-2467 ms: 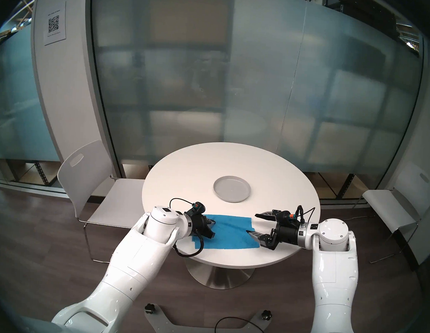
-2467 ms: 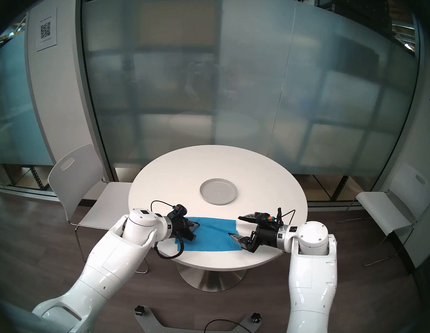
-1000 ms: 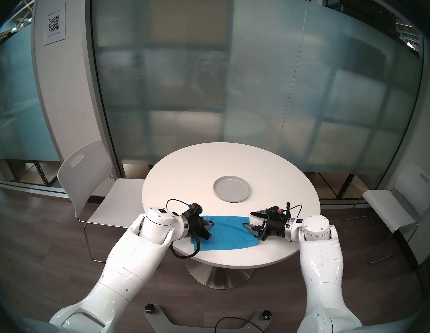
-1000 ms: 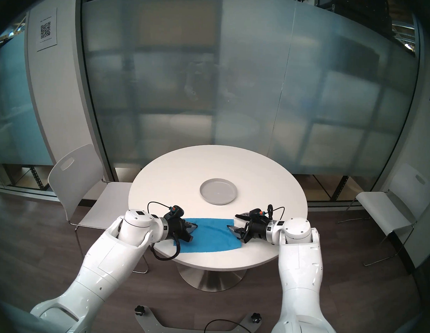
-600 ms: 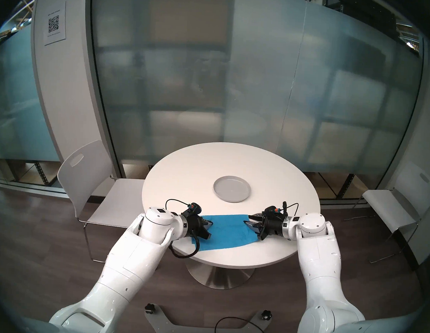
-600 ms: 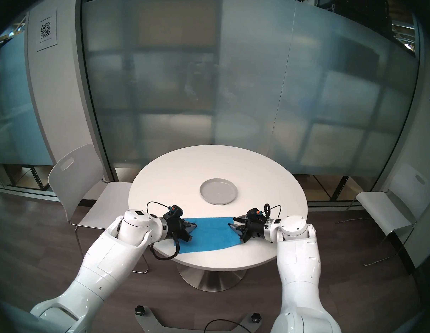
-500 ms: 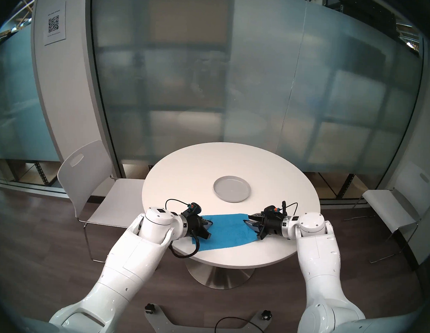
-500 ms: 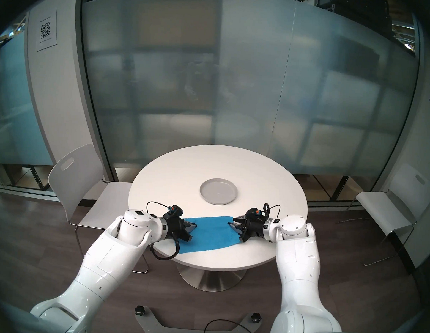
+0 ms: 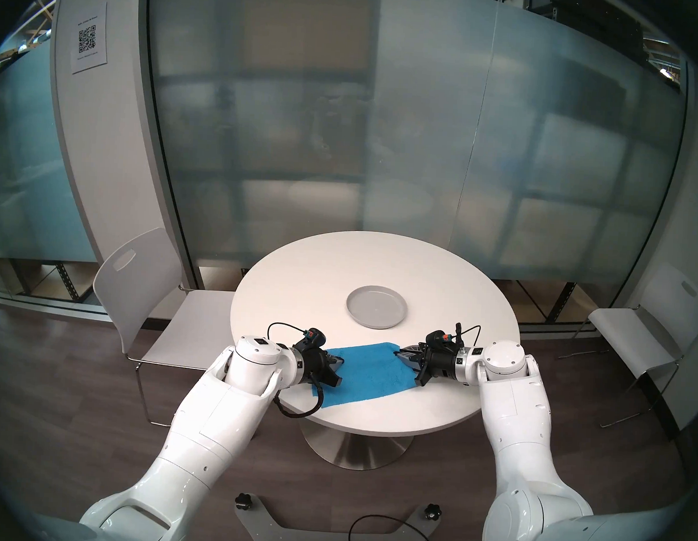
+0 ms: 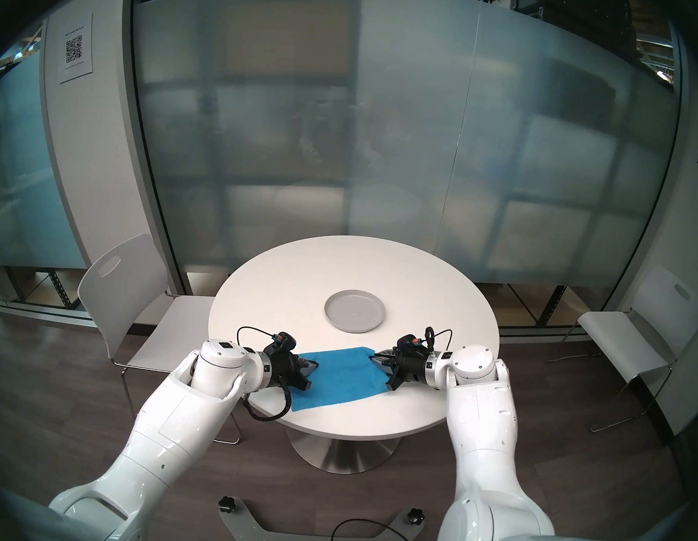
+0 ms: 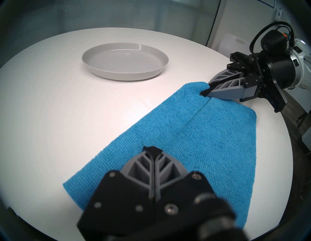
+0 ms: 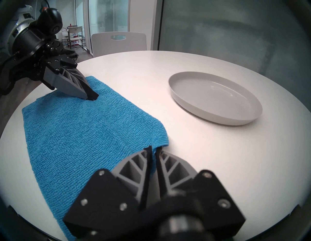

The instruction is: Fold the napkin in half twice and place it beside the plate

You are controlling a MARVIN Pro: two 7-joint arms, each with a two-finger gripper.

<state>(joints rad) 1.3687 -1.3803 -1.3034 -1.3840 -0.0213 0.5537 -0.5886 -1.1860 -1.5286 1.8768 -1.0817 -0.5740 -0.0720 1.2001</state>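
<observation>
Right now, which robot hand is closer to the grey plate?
The right gripper. It sits at the napkin's far right corner, just below the plate. The left gripper is farther, at the napkin's left end.

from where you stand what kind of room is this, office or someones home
Most likely an office meeting room or break area, not a home: a frosted glass partition wall, a round white pedestal table with plain white chairs beside it, and a QR-code sign on the wall.

Frosted glass wall [image 9: 345,144], dark wood floor [image 9: 75,372], round white table [image 9: 298,294], white chairs [image 9: 139,279].
</observation>
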